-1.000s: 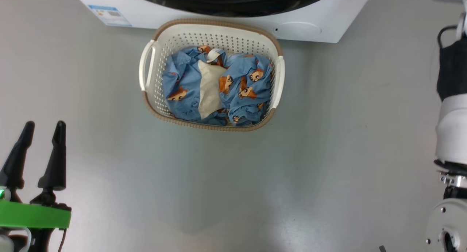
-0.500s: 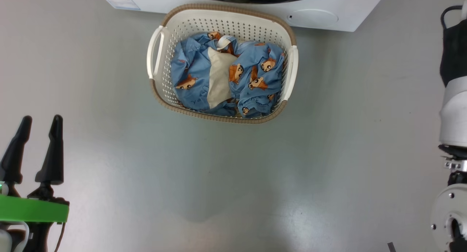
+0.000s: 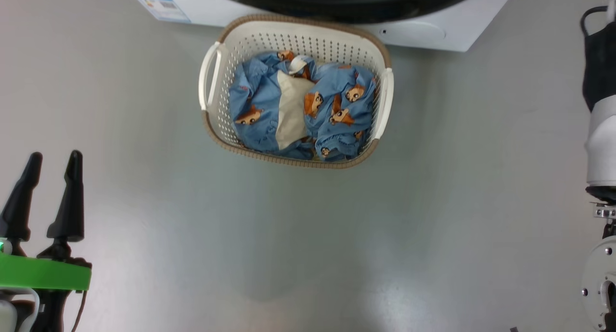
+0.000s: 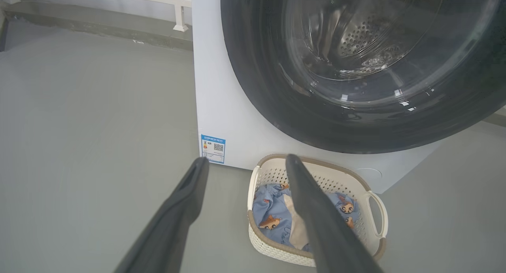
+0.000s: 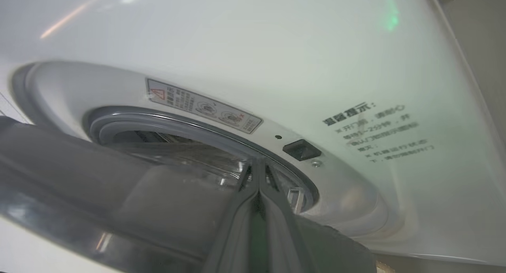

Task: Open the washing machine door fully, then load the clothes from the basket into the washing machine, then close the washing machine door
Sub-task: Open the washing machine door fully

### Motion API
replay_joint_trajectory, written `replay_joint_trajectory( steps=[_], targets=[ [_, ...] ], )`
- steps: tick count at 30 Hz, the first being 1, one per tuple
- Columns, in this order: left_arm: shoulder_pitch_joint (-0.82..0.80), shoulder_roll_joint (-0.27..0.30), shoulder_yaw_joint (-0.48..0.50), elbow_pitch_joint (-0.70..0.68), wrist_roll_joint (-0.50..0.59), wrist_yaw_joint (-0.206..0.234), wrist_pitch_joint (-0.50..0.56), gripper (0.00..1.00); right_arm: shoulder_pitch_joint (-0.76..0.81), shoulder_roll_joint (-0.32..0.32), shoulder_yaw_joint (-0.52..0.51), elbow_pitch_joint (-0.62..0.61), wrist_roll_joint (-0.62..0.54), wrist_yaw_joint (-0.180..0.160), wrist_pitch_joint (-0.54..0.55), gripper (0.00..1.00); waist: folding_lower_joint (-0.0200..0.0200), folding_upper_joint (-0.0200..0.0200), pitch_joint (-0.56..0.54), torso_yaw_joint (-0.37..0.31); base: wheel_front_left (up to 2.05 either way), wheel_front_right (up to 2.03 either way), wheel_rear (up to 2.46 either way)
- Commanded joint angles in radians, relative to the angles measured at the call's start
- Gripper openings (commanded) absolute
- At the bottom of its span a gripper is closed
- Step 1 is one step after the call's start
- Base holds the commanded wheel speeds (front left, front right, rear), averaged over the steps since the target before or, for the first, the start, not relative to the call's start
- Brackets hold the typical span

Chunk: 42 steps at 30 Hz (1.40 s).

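— Where is the door, and how many are there?

— One large round glossy black washing machine door (image 4: pixel 272 107) with a bulging clear glass window. It hangs on the one big white front-loading washing machine (image 4: pixel 221 107). In my right wrist view it stands partly off the front, so the grey rubber gasket (image 5: pixel 158 120) and a small black latch socket (image 5: pixel 301 149) show behind it.

— And your right end effector?

— My right end effector (image 5: pixel 257 165) has its two dark fingers pressed together with nothing between them. The tips point at the gap between door and gasket. Whether they touch, I cannot tell.

— The laundry?

— One small cream-white perforated plastic basket (image 3: pixel 298 36) with a brown woven-look rim and two side loop handles (image 3: pixel 210 77). It sits on the grey floor (image 3: pixel 308 236) just in front of the machine, under the door. Inside lie the light blue clothes (image 3: pixel 255 96) printed with orange-brown faces, bunched so I cannot count them, and one plain beige cloth piece (image 3: pixel 291 110) on top.

— Your left side?

— My left end effector (image 3: pixel 56 154) hangs spread wide and empty, well apart from the basket. One blue label (image 4: pixel 212 148) marks the machine's lower corner.
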Motion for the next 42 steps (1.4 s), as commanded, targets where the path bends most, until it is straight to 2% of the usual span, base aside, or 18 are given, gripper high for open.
replay_joint_trajectory(
  steps=[1, 7, 22, 42],
  targets=[
    [-0.012, 0.035, 0.041, -0.007, 0.007, -0.002, -0.006, 1.0, 0.005, 0.06, 0.053, -0.005, 0.028, 0.002, 0.031, 0.0, 0.0, 0.0, -0.036, -0.009, 0.0, 0.0, 0.0],
    [0.008, 0.021, 0.043, 0.005, 0.02, -0.002, -0.006, 1.0, 0.084, 0.06, 0.087, -0.004, 0.122, 0.002, 0.082, 0.0, 0.0, 0.0, -0.101, -0.023, 0.0, 0.0, 0.0],
    [0.078, -0.025, 0.054, 0.043, 0.074, -0.002, -0.006, 1.0, 0.33, 0.06, 0.134, -0.092, 0.198, 0.002, 0.237, 0.0, 0.0, 0.0, -0.267, -0.036, 0.0, 0.0, 0.0],
    [0.155, -0.101, 0.07, 0.109, 0.165, -0.002, -0.006, 1.0, 0.598, 0.06, 0.255, -0.209, 0.346, 0.002, 0.339, 0.0, 0.0, 0.0, -0.442, 0.03, 0.0, 0.0, 0.0]
  ],
)
